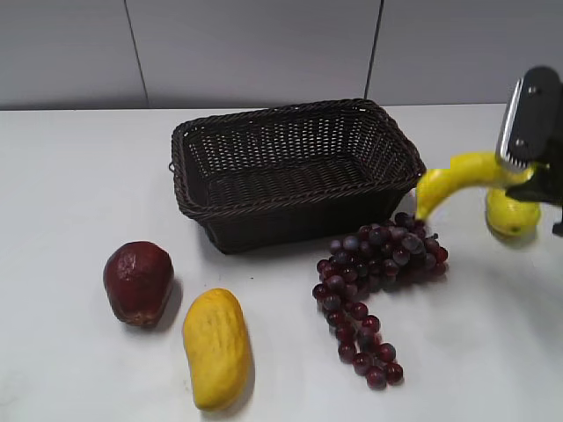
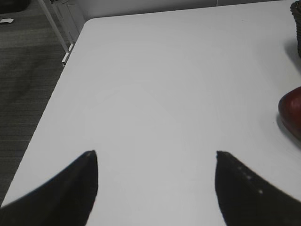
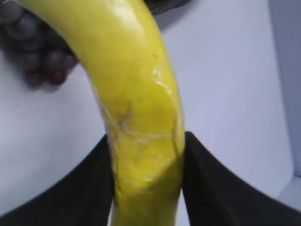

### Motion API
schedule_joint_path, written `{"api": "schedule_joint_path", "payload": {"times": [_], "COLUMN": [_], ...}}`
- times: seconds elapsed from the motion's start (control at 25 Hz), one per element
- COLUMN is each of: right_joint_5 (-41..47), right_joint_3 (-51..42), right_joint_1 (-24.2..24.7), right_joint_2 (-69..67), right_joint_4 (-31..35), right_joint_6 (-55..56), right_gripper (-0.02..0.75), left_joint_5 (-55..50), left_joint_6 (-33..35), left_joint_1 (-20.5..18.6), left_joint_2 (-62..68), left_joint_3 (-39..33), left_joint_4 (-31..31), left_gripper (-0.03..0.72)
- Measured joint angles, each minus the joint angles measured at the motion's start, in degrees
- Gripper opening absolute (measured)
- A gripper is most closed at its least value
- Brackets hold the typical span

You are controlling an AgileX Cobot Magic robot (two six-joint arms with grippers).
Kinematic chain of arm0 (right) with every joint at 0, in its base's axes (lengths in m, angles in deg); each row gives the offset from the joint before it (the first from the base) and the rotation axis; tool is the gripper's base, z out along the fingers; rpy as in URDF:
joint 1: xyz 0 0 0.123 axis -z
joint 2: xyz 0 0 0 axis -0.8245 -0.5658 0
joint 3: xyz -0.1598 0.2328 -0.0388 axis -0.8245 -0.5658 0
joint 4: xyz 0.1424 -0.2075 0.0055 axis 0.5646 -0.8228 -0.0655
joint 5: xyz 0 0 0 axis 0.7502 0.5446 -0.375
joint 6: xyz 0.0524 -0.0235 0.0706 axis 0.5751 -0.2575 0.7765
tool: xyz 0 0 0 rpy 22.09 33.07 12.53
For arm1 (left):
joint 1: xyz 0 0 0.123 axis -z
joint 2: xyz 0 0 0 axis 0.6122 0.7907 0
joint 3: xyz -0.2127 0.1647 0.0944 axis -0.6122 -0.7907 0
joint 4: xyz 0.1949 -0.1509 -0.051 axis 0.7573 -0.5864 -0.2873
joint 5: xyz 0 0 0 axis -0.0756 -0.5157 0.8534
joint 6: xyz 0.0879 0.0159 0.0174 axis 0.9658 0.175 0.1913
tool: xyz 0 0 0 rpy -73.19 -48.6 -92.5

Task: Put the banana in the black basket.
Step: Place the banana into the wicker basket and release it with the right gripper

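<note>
The banana is bright yellow and curved. My right gripper is shut on it at the right edge of the exterior view and holds it lifted off the table, just right of the black basket. In the right wrist view the banana fills the middle, clamped between the two black fingers. The woven basket stands empty at the middle back. My left gripper is open and empty over bare white table and does not show in the exterior view.
A bunch of dark red grapes lies in front of the basket's right corner. A small lemon sits under the right gripper. A dark red fruit and a stubby yellow-orange fruit lie at the front left.
</note>
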Motion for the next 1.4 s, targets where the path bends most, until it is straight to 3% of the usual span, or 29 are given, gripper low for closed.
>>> {"api": "schedule_joint_path", "payload": {"times": [0.28,0.64,1.04,1.4], "right_joint_5": [-0.2,-0.2,-0.2,-0.1], "right_joint_3": [15.8,30.0,40.2,42.3], "right_joint_1": [-1.1,-8.3,-18.6,-19.8], "right_joint_2": [-5.0,-17.9,-33.0,-41.4], "right_joint_4": [-0.4,-0.5,-0.5,-0.5], "right_joint_6": [-0.4,-0.4,5.1,5.4], "right_gripper": [0.310,0.310,0.310,0.310], "left_joint_5": [0.0,0.0,0.0,0.0], "left_joint_6": [0.0,0.0,0.0,0.0], "left_joint_1": [0.0,0.0,0.0,0.0], "left_joint_2": [0.0,0.0,0.0,0.0], "left_joint_3": [0.0,0.0,0.0,0.0], "left_joint_4": [0.0,0.0,0.0,0.0], "left_gripper": [0.575,0.575,0.575,0.575]}}
